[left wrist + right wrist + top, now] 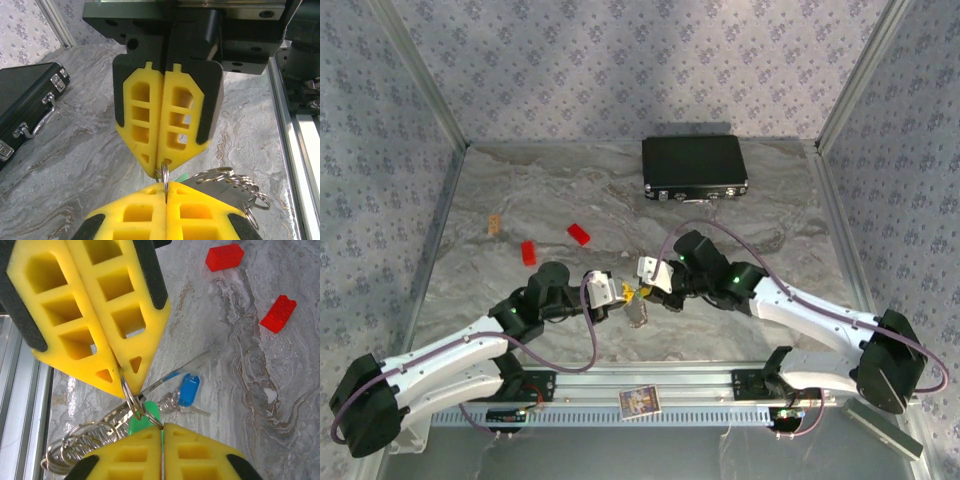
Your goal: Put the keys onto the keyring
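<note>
1. Centrally, above the grey marbled worktop (pixel 520 200), the left pincer (pixel 166 196) and the right pincer (pixel 162 432) stood tip to tip, each with its yellow fingers pressed together.
2. Each was clenched on its own small silvery split ring (pixel 132 402), the two linked together. In the right wrist view the left pincer gripped the upper-left ring and the right pincer the lower-right one.
3. The rings spanned the short gap between the two pairs of tips. From the left wrist the left pincer's ring showed edge-on and upright.
4. A bunch of thin silvery coiled loops (pixel 82 442) hung off those rings on the side nearest the metal rail.
5. The green-headed key (pixel 145 417) sat tucked just behind the rings, mostly hidden, so which way it pointed could not be told.
6. The blue-headed key (pixel 189 389) showed just right of the rings. Its head's long axis ran steeply up the right wrist view, leaning slightly right at the top, and a thin silvery blade poked rightward from its lower end.
7. Two red rectangular plastic blocks (pixel 225 256) (pixel 278 314) lay well apart from the keys, and a black rectangular case (pixel 694 166) sat at the far edge.
</note>
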`<move>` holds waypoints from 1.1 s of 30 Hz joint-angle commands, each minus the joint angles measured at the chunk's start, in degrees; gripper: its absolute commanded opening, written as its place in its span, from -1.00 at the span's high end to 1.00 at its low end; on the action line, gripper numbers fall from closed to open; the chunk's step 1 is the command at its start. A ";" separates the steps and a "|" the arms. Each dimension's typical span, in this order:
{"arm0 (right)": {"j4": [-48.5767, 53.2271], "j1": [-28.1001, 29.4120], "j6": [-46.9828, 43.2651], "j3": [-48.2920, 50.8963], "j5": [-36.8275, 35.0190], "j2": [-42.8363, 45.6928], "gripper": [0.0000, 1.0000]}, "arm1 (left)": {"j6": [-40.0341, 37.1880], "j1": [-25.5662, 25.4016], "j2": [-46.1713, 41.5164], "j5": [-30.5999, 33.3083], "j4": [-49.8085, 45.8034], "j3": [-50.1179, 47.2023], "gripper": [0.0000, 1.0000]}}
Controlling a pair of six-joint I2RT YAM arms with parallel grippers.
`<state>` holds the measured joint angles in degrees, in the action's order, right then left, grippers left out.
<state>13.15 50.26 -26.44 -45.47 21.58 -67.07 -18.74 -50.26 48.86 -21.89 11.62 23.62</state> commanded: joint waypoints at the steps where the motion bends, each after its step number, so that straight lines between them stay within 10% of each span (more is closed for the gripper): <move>1: -2.34 -0.43 0.71 1.77 1.50 2.72 0.62 | 0.95 -0.05 -0.43 -2.37 4.80 -0.20 1.00; 16: -9.57 -0.09 2.64 4.43 5.52 4.37 0.56 | 3.98 -0.12 0.84 -4.43 9.31 -1.73 1.00; 24: -8.46 0.06 2.13 3.41 5.97 3.35 1.00 | 4.19 -0.14 0.56 -3.45 9.44 -1.78 1.00; 28: -3.06 0.83 -0.44 0.14 4.19 3.26 1.00 | 2.37 -0.19 0.45 0.49 2.23 0.70 0.53; 33: 5.70 3.02 -4.54 -5.73 0.55 1.68 1.00 | -1.41 -0.69 1.17 3.32 -5.64 3.76 0.56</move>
<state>13.39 52.25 -27.83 -46.63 24.05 -64.86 -17.43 -50.39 50.00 -20.49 10.55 24.36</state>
